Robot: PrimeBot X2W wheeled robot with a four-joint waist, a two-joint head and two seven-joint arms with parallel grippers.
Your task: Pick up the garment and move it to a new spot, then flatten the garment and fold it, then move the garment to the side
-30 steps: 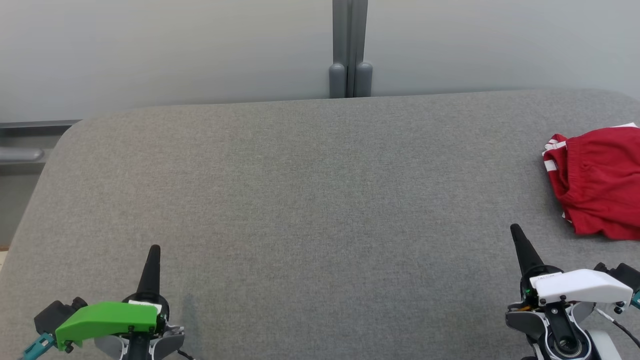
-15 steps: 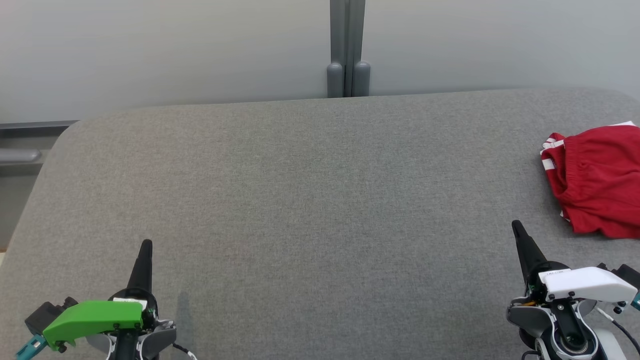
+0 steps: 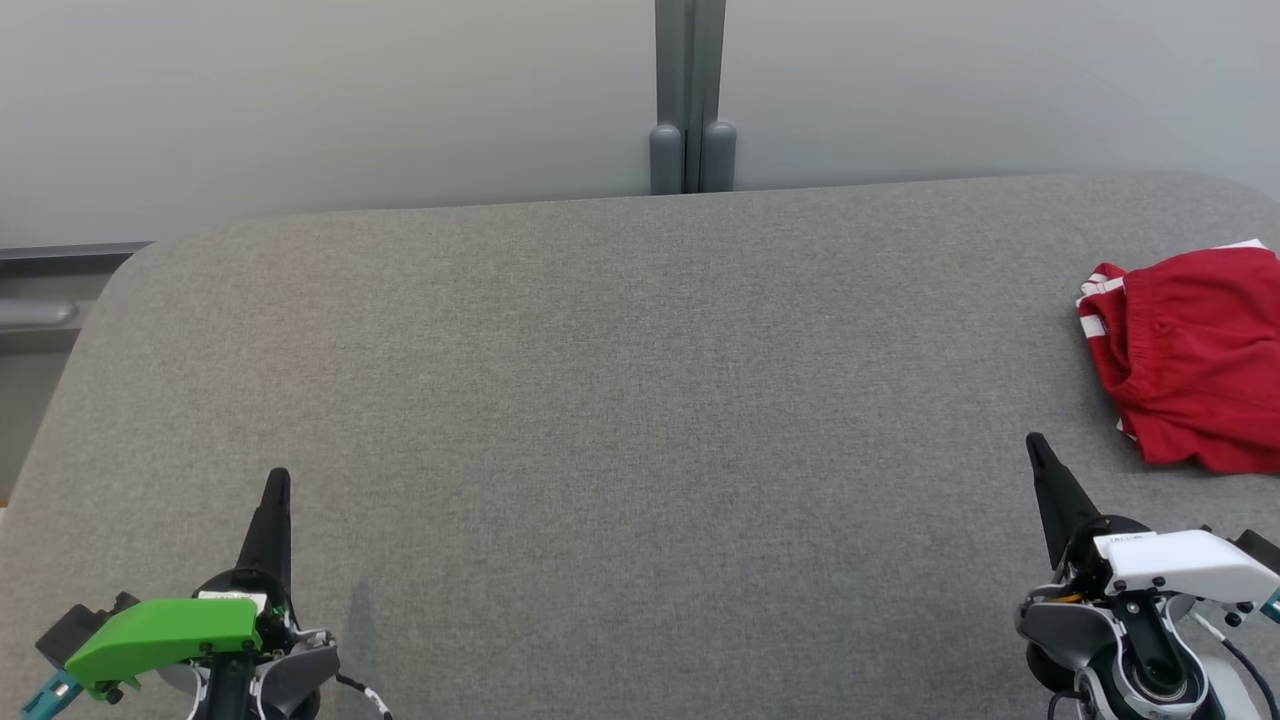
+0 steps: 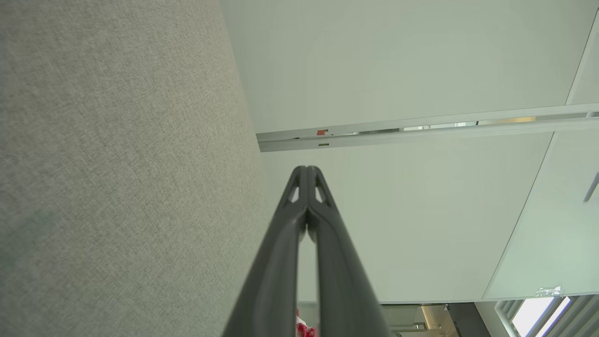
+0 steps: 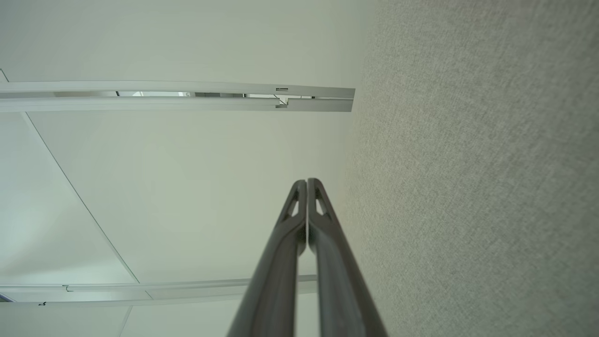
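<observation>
The garment [image 3: 1195,350] is a red piece with white stripes at one edge, lying folded at the far right of the grey table [image 3: 620,380], partly cut off by the head view's edge. My right gripper [image 3: 1034,444] is shut and empty at the lower right, a short way in front of and left of the garment. My left gripper [image 3: 277,478] is shut and empty at the lower left, far from the garment. The left wrist view has my left gripper [image 4: 307,169] with tips together, and the right wrist view has my right gripper [image 5: 307,182] likewise.
Behind the table stands a pale wall with a grey vertical post [image 3: 690,100] at the middle. The table's rounded left corner [image 3: 130,270] drops off to a grey ledge.
The head view has shifted slightly. My left gripper has drawn back toward the lower left corner; my right gripper has edged a little higher and rightward. The garment lies as before.
</observation>
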